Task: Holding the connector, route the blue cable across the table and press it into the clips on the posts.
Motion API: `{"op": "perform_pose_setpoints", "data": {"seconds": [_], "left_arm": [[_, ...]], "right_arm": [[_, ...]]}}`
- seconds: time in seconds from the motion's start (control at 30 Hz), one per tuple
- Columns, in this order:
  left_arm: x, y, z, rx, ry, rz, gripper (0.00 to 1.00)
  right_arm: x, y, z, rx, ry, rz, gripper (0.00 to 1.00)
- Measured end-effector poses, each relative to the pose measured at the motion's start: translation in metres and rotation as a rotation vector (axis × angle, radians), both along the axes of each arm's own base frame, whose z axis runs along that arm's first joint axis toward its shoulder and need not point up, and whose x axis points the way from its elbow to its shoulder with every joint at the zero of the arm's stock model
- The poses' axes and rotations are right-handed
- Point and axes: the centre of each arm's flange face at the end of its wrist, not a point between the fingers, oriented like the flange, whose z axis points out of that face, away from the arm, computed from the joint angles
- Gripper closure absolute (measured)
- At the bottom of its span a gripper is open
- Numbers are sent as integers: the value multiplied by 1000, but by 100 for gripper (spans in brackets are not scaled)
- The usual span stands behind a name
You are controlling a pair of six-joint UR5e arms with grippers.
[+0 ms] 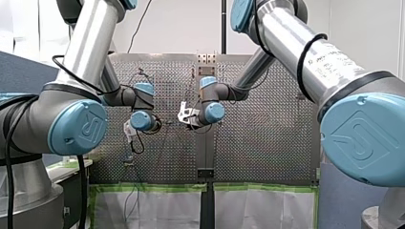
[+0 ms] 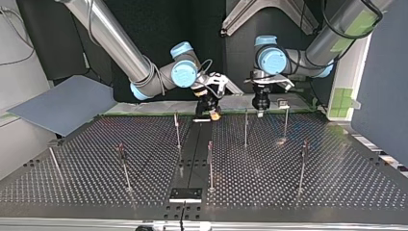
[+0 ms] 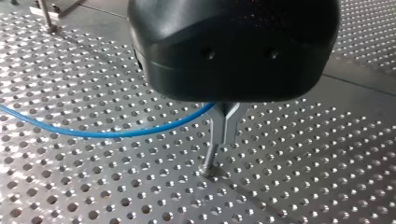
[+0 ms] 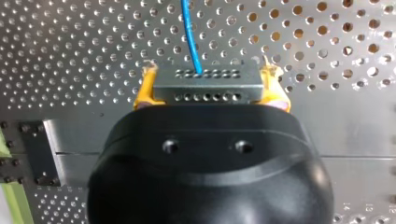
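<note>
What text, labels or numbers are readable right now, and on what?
Nothing reads clearly.
Dark handwriting on my right arm's silver tube: too blurred to read.
Embossed logo on the blue joint cap: a mark, no legible letters.
Tiny figures on the table, right wrist view: too small to read.

Seven posts (image 2: 210, 166), one cable (image 3: 93, 133), one connector (image 4: 208, 85)

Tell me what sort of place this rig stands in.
Probably a robotics lab or test cell: my left arm and my right arm reach over a perforated metal table set with thin posts, and the right gripper clamps a connector trailing a blue cable.
</note>
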Motion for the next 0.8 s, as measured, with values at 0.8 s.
{"op": "perform_pose_setpoints", "data": {"seconds": [0.8], "left_arm": [[36, -1, -9, -48, -64, -2, 100]], "right_arm": [[-16, -24, -3, 1, -1, -37, 100]]}}
